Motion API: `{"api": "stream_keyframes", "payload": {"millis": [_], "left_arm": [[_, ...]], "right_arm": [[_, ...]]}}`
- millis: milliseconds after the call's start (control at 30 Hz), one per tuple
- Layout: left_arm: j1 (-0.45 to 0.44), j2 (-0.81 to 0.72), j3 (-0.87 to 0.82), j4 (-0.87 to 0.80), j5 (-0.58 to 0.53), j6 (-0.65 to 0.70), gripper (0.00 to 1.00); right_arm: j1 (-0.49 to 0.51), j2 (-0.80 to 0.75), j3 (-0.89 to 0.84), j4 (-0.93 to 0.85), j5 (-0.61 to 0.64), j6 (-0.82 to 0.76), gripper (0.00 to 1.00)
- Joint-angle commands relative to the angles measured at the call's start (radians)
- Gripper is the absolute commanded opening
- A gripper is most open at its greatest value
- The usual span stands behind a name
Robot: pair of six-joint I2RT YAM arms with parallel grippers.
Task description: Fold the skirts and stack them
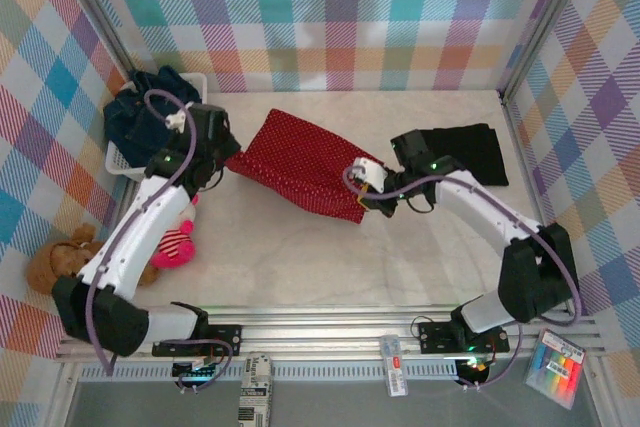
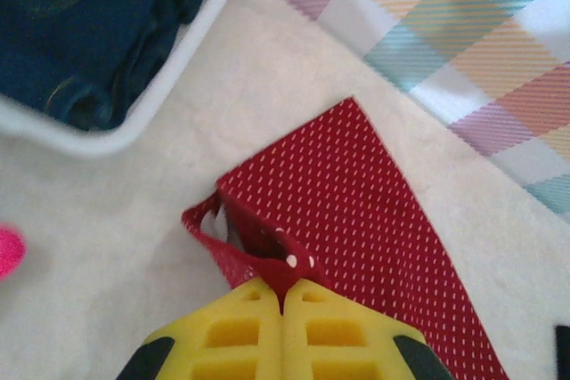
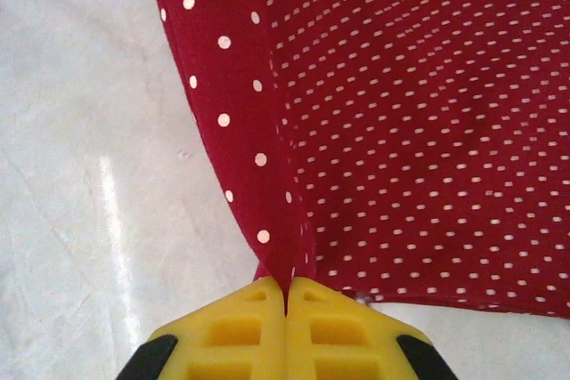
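A red skirt with small white dots (image 1: 297, 163) hangs between my grippers over the table's middle. My left gripper (image 1: 222, 159) is shut on its left corner, where the cloth bunches up between the yellow fingers (image 2: 233, 331). My right gripper (image 1: 362, 199) pinches the skirt's near right corner (image 3: 287, 260), its jaws closed on a lifted fold. A black skirt (image 1: 465, 151) lies folded flat at the back right, behind the right arm. Dark blue denim skirts (image 1: 140, 112) fill the white basket (image 1: 122, 165) at the back left.
A pink plush toy (image 1: 177, 243) lies under the left arm and a brown one (image 1: 62, 260) sits at the left wall. Checked walls close in the table on three sides. The basket's rim (image 2: 134, 127) is just left of my left gripper.
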Motion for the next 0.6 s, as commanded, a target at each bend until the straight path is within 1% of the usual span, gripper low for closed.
{"api": "stream_keyframes", "payload": {"millis": [0,67,200,300,400,500,567], "left_arm": [[0.000,0.085,0.093,0.100,-0.062,0.166,0.00],[0.001,0.147,0.157,0.120,-0.062,0.192,0.00],[0.008,0.291,0.277,0.156,-0.051,0.233,0.00],[0.016,0.404,0.381,0.148,-0.011,0.235,0.00],[0.017,0.499,0.464,0.152,0.021,0.238,0.00],[0.017,0.584,0.538,0.139,0.015,0.236,0.00],[0.017,0.638,0.585,0.126,0.012,0.232,0.00]], "right_arm": [[-0.086,0.095,0.091,-0.086,-0.205,0.043,0.00],[-0.125,0.161,0.152,-0.115,-0.248,0.036,0.00],[-0.177,0.281,0.250,-0.152,-0.256,0.010,0.00],[-0.207,0.359,0.325,-0.190,-0.265,0.000,0.00],[-0.225,0.432,0.395,-0.222,-0.256,-0.004,0.00],[-0.229,0.498,0.448,-0.237,-0.253,0.005,0.00],[-0.233,0.532,0.472,-0.235,-0.228,0.018,0.00]]}}
